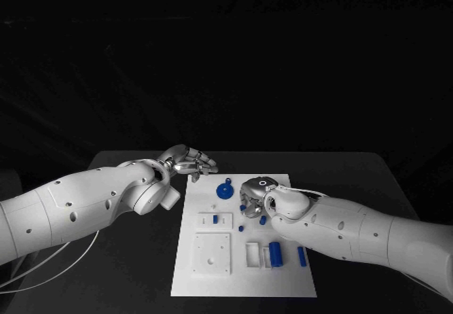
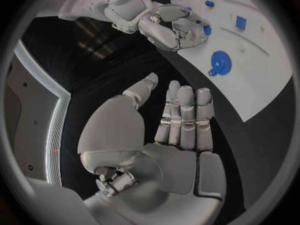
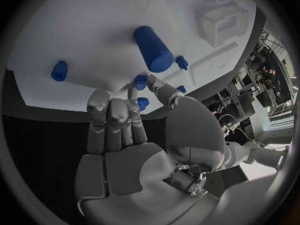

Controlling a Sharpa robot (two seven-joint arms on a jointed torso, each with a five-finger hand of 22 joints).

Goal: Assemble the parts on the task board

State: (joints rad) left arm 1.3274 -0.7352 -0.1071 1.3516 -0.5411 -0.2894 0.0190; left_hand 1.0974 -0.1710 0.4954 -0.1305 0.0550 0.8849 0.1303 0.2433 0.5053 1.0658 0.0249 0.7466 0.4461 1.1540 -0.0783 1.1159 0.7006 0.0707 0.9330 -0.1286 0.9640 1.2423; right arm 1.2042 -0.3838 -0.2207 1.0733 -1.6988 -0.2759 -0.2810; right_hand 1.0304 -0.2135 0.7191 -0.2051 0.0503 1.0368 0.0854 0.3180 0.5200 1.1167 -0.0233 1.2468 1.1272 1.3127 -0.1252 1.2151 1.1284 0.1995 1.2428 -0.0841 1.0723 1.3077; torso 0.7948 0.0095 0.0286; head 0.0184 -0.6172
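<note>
My right hand hovers over the task board, fingertips pinching a small blue part; a loose grip could drop it. Beyond, my left hand waits open past the board's edge.

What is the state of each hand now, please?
Left hand: open, holds nothing, fingers partly curled, beside the white task board.
Right hand: over the board, fingertips at a small blue part; whether it grips it cannot be told.

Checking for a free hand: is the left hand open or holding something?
Open: the left hand shows a bare palm and partly curled fingers, holding nothing, beside the task board.
</note>
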